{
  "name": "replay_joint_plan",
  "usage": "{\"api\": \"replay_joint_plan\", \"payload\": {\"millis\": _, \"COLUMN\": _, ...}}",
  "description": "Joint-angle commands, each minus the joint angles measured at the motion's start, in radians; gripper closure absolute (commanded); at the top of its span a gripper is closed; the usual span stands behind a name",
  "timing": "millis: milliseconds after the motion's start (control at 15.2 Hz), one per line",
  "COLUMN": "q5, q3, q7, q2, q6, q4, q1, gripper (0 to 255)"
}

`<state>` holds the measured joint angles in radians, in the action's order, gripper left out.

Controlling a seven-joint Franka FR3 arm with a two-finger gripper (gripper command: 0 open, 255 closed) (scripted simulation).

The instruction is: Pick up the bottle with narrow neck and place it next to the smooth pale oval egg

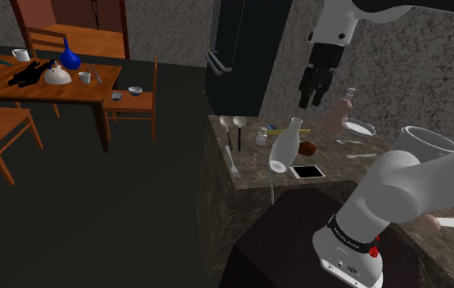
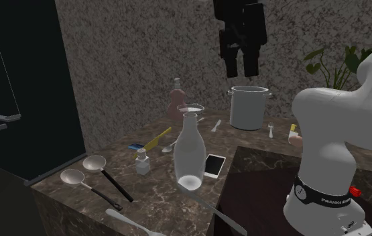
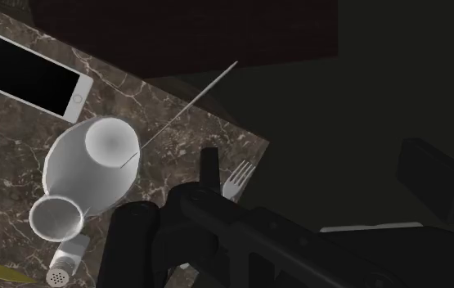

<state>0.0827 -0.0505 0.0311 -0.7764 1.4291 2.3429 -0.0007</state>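
The end effector (image 2: 242, 72) hangs open and empty, high above the counter (image 2: 157, 194). There the white narrow-necked bottle (image 2: 190, 154) stands just beside a phone (image 2: 215, 165).

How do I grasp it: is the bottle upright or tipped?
Upright: the bottle stands on its base, neck up.

Shoulder camera sat behind the stand (image 1: 278, 245), faced down over the counter (image 1: 258, 176) at its eleven o'clock, second camera stood nearer, wrist camera looked straight down, all shared bottle (image 1: 286, 143) and phone (image 1: 307, 172).
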Motion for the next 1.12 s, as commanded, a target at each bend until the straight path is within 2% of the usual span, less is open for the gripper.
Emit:
{"api": "replay_joint_plan", "payload": {"millis": 0, "q5": 0.000, "q3": 0.000, "q7": 0.000, "q2": 0.000, "q6": 0.000, "q4": 0.000, "q1": 0.000, "gripper": 0}}
{"api": "replay_joint_plan", "payload": {"millis": 528, "q5": -0.143, "q3": -0.097, "q7": -0.125, "q2": 0.086, "q6": 0.199, "q4": 0.093, "q1": -0.057, "gripper": 0}}
{"api": "replay_joint_plan", "payload": {"millis": 1056, "q5": -0.263, "q3": -0.201, "q7": -0.230, "q2": 0.246, "q6": 0.419, "q4": 0.113, "q1": -0.113, "gripper": 0}}
